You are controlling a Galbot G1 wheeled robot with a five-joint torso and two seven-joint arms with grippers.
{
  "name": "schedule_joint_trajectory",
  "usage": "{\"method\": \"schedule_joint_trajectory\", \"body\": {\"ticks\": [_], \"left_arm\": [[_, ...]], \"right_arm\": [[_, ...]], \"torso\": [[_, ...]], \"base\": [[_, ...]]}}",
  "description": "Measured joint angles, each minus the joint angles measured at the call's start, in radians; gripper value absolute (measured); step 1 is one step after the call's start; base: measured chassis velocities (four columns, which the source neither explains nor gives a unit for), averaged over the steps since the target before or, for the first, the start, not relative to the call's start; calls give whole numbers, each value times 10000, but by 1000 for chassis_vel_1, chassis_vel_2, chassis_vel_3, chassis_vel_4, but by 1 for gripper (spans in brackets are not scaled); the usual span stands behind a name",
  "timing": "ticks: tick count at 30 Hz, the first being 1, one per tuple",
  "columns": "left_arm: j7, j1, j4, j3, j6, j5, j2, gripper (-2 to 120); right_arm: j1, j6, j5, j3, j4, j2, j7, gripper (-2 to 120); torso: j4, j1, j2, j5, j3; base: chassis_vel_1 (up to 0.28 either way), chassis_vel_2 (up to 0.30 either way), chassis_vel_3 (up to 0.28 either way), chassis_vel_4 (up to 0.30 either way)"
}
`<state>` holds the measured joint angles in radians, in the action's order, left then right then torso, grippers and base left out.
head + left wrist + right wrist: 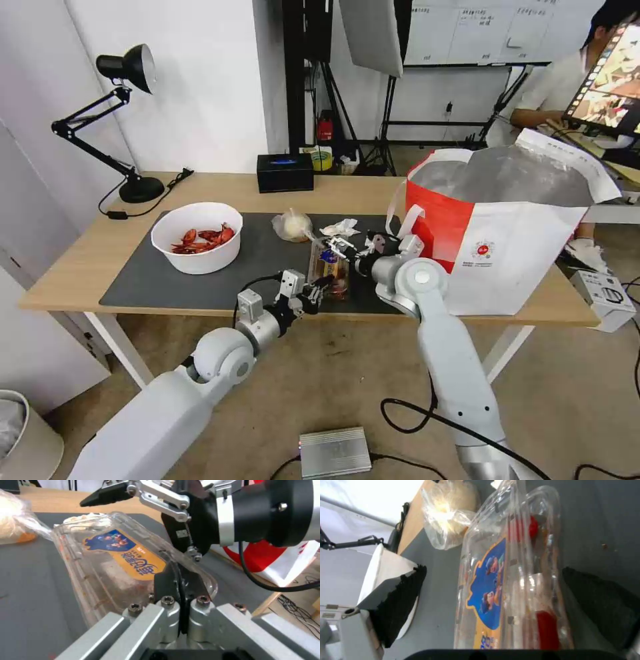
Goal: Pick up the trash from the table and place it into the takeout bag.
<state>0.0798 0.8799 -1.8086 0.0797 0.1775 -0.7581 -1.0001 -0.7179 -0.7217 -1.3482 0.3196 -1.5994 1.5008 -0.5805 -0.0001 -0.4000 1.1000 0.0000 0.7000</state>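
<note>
**Clamshell tray held at one end**

The left claw [319, 291] is shut on the near edge of the clear clamshell tray [328, 265], which lies on the counter's [80, 267] grey mat [267, 253]. The right claw [341, 248] is set wide around its far part. The tray should be lifted level, probably with a gentle grip, since the thin plastic bends easily. A blue and orange label and red scraps are seen through it. The takeout bag [507, 253] stands just right.

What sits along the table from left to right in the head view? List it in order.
Black desk lamp → white bowl of crayfish shells → knotted clear bag → clear clamshell tray, with both grippers at it → red-and-white takeout bag.
</note>
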Motion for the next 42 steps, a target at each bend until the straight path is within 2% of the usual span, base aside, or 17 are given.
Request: {"method": "schedule_joint_trajectory", "body": {"ticks": [23,28,30,32,36,38,40,42], "left_arm": [[-3,143,-122,-60,-31,28,9,0],[-5,217,-185,-69,-41,39,8,0],[-5,218,-186,-70,-42,41,8,0],[-5,220,-185,-70,-47,47,-6,0],[-5,219,-184,-69,-48,49,-9,0],[-5,220,-179,-65,-49,50,-6,0],[-5,218,-178,-64,-50,50,-3,0],[-8,207,-188,-58,-50,50,11,0]], "right_arm": [[173,15,250,-103,348,279,-152,99],[39,25,288,-98,267,285,-295,81],[26,26,296,-96,263,283,-301,78],[-52,28,344,-73,247,255,-318,65],[-80,28,365,-55,248,233,-327,58],[-95,28,373,-42,253,206,-339,45],[-98,28,376,-41,255,197,-348,43],[-99,28,389,-42,252,164,-357,30]], "torso": [[-1,2,2,0,-3],[-6,4,3,-2,-5],[-7,5,3,-2,-5],[-7,4,3,-1,-3],[-5,3,3,0,-1],[-2,2,1,0,0],[0,0,0,0,1],[3,-1,-1,1,2]], "base": [[0,0,0,0],[0,0,0,0],[0,0,0,0],[0,0,0,0],[0,0,0,0],[0,0,0,0],[0,0,0,0],[0,0,0,0]]}}
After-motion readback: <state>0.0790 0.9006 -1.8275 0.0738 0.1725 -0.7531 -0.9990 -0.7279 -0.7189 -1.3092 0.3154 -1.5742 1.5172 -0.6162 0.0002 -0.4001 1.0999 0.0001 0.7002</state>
